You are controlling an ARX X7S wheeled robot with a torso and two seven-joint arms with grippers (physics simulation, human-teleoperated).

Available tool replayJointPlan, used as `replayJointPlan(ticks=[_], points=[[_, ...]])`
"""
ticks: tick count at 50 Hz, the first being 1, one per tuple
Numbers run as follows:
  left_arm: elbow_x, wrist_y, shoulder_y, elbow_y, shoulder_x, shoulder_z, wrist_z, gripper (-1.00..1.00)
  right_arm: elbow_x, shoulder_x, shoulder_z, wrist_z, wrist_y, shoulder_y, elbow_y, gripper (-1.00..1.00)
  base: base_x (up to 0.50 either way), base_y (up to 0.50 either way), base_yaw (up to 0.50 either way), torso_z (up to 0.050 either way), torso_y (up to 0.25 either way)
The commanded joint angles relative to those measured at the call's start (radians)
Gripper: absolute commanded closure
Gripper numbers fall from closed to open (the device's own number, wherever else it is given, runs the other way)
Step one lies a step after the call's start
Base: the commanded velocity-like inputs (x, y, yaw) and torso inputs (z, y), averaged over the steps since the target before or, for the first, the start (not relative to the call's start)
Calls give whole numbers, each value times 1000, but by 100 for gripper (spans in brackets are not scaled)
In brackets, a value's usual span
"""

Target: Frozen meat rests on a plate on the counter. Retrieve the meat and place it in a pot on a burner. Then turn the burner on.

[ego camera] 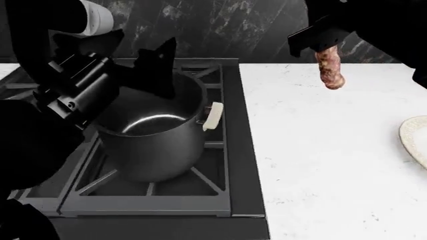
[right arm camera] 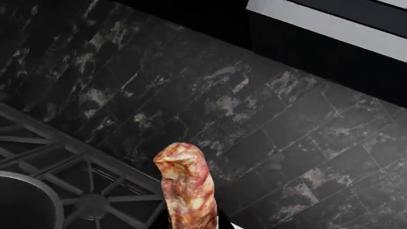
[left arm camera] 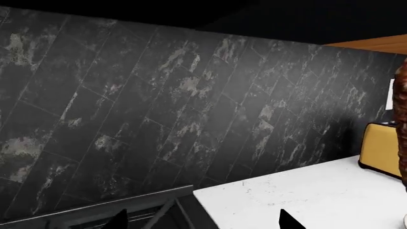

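The meat (ego camera: 329,69), a mottled reddish-brown sausage, hangs upright from my right gripper (ego camera: 324,46), which is shut on its upper end, high above the white counter (ego camera: 333,165) just right of the stove. In the right wrist view the meat (right arm camera: 188,188) stands between the jaws of the gripper (right arm camera: 190,225). The grey pot (ego camera: 150,135) stands on the front burner's grate, with a cream handle (ego camera: 213,116). Its rim (right arm camera: 25,200) shows beside a rear burner (right arm camera: 94,205). My left gripper (ego camera: 143,50) is open and empty above the pot, and its fingertips (left arm camera: 289,222) are wide apart. The plate (ego camera: 417,140) shows only partly at the right edge.
A dark marbled tile wall (left arm camera: 159,105) runs behind the stove (ego camera: 227,200) and counter. A yellow toaster (left arm camera: 381,150) stands at the back of the counter (left arm camera: 305,195). The stove top (left arm camera: 146,210) meets the counter edge.
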Motion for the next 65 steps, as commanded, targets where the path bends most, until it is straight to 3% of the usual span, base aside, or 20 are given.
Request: replayJointPlan(ticks=[1,30,65], points=[[-22,7,-3,2,-7,-1,-18,-100,-20,-5,10,-1,-9,14,-11,100,0,500,0,0,0],[-41,41,13,-2,-30,17,-27,-100,-10,-13,62,-9,-102,-17,-16,100,0,468,0,0,0],[23,113,44,-43,-53,74,11,-100,-367,-160,68,-360,-539,-316,209,100,0,0,0,0,0]])
